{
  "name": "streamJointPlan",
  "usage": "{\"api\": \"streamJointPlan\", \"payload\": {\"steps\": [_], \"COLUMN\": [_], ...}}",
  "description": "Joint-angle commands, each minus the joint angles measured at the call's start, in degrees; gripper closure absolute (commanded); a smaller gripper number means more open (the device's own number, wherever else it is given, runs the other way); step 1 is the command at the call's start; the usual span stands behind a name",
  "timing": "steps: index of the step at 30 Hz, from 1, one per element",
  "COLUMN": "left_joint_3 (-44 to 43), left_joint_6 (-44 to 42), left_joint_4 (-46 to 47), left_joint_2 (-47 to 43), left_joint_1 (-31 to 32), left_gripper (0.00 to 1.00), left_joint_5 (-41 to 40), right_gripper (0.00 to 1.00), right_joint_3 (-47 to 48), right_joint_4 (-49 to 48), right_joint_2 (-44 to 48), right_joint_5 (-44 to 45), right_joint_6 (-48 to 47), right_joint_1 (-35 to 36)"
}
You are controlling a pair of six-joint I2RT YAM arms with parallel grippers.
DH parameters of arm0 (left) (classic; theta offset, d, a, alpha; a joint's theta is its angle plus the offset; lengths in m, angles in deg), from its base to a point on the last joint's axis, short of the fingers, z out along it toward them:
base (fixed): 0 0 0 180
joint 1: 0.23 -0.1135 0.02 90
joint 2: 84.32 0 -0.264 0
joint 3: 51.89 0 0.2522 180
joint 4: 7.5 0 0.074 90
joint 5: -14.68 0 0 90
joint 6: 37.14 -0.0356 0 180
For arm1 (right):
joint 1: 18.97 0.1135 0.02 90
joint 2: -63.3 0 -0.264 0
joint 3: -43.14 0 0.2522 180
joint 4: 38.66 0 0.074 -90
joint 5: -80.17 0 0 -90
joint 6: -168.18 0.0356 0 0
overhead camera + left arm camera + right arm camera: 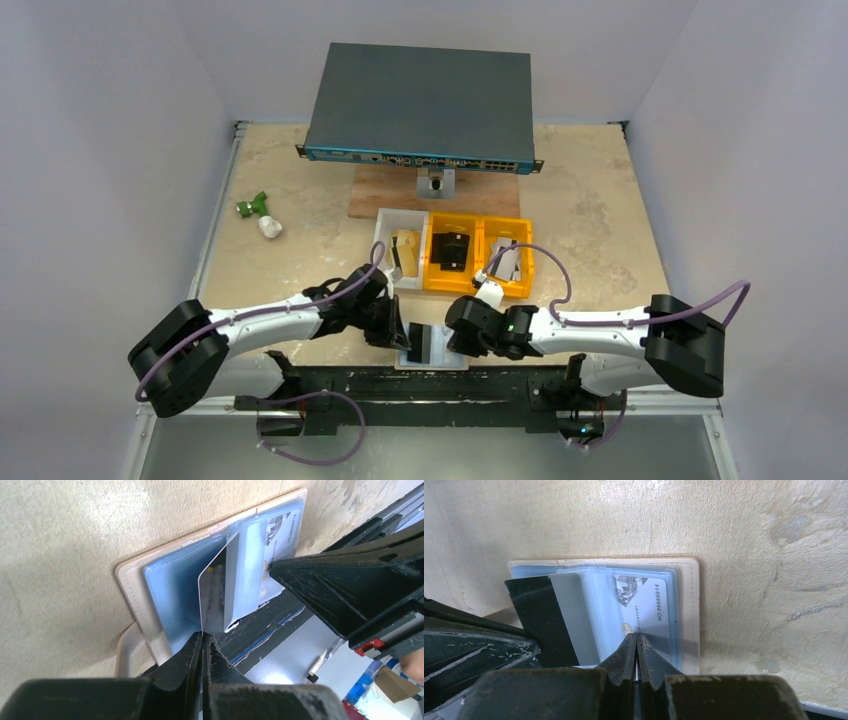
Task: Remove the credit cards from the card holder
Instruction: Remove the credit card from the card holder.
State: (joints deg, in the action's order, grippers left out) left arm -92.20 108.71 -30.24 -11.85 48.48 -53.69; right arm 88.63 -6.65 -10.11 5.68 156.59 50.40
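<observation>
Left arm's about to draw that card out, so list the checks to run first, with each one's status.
1. Left gripper shut on card: ok.
2. Card clear of holder pocket: cannot tell.
3. Right gripper, jaws shut, pressing holder's right panel: ok.
4. Holder open, flat on table: ok.
5. Second card seated in right pocket: ok.
</observation>
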Motion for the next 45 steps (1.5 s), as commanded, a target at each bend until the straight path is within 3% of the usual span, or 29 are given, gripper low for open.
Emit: {"api": "streamJointPlan", "payload": {"steps": [1, 4, 7, 11, 13, 17, 21, 28, 38, 45], "left_joint_3": [-1.45, -2.10, -2.60, -3.18, -3.84, -5.01, -5.39, -1.71, 4.45, 5.17], "left_joint_6": [-3.03, -3.76, -4.30, -5.01, -5.30, -5.20, -4.07, 2.00, 12.06, 13.72], "left_joint_4": [-5.25, -6.76, -8.91, -11.10, -12.53, -14.25, -13.37, -2.74, 16.39, 18.96], "left_joint_2": [-3.85, -5.83, -7.88, -11.34, -13.10, -16.87, -20.56, -26.04, -25.73, -26.43], "left_joint_1": [-0.74, -0.84, -0.92, -1.22, -1.54, -2.59, -4.69, -12.18, -17.22, -17.81], "left_gripper": [1.00, 1.00, 1.00, 1.00, 1.00, 1.00, 1.00, 1.00, 1.00, 1.00], "left_joint_5": [-3.80, -3.87, -4.41, -4.80, -4.75, -3.47, 0.30, 12.99, 23.04, 24.22], "right_gripper": [1.00, 0.97, 0.87, 0.64, 0.45, 0.27, 0.24, 0.25, 0.28, 0.31], "right_joint_3": [-0.67, 1.05, 3.37, 6.35, 8.00, 10.12, 8.54, -3.93, -5.97, -6.05], "right_joint_4": [2.80, 3.10, 3.11, 2.34, 2.16, 1.31, -3.69, -26.56, -30.36, -30.77], "right_joint_2": [0.77, 1.51, 2.75, 5.41, 6.51, 8.00, 10.27, 20.86, 24.50, 23.36], "right_joint_5": [1.31, 1.98, 3.11, 4.43, 5.18, 6.14, 4.77, -0.20, -1.30, -3.45], "right_joint_6": [-0.73, -1.88, -3.36, -6.07, -7.67, -10.43, -11.55, -10.33, -10.67, -10.29], "right_joint_1": [-0.04, -0.02, -0.02, -0.02, -0.02, -0.02, -0.10, -0.54, -1.48, -3.09]}}
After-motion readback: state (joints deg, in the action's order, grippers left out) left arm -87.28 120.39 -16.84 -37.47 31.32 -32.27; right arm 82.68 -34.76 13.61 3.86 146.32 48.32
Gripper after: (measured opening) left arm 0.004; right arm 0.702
